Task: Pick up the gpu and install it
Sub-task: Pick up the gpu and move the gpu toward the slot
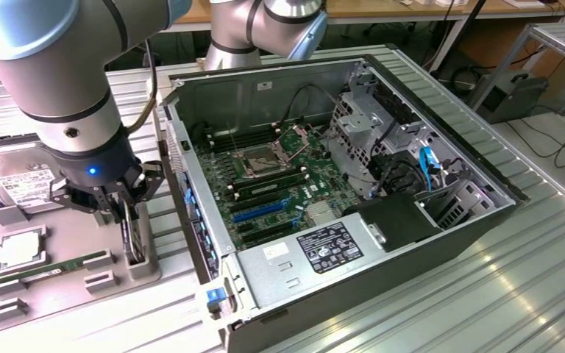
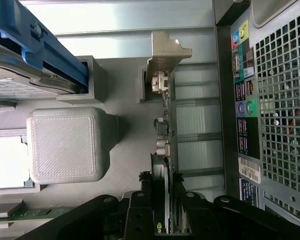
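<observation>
The gpu stands on edge in a slot of the grey parts tray, just beside the open computer case. My gripper reaches down over it from above. In the wrist view the gpu is a thin dark board seen edge-on, with its silver bracket at the far end. My gripper has one black finger against each face of the card, shut on it. The card still sits in its holder.
On the tray lie a hard drive, a CPU and a green RAM stick. The case lies open with its motherboard exposed. Its rear port panel is close beside the gpu. A grey tray block stands on the other side.
</observation>
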Robot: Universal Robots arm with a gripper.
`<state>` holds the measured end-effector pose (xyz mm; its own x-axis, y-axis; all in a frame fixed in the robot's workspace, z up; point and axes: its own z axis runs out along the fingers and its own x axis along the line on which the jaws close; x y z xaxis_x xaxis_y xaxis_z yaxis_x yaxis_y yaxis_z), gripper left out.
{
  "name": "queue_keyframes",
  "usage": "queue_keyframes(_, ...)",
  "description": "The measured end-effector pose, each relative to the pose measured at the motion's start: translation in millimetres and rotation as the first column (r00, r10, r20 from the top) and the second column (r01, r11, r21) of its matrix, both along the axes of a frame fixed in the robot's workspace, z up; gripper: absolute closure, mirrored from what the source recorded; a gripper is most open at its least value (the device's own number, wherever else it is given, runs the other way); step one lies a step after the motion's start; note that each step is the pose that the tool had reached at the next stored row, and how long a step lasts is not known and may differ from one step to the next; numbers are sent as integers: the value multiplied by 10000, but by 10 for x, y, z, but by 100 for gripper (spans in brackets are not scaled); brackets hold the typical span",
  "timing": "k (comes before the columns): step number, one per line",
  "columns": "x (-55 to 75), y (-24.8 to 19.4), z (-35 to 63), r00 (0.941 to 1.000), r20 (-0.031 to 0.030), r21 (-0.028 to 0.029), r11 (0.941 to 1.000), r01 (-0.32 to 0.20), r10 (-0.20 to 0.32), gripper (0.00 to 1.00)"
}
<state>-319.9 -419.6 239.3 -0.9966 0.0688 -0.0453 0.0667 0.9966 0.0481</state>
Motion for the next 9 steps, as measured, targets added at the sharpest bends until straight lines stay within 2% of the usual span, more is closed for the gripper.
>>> queue_keyframes(4, 0, 0, 0, 9998, 0, 0, 9998, -175, 175, 74)
queue_keyframes(9, 0, 0, -1, 9974, 2, 1, 9974, -720, 720, 74)
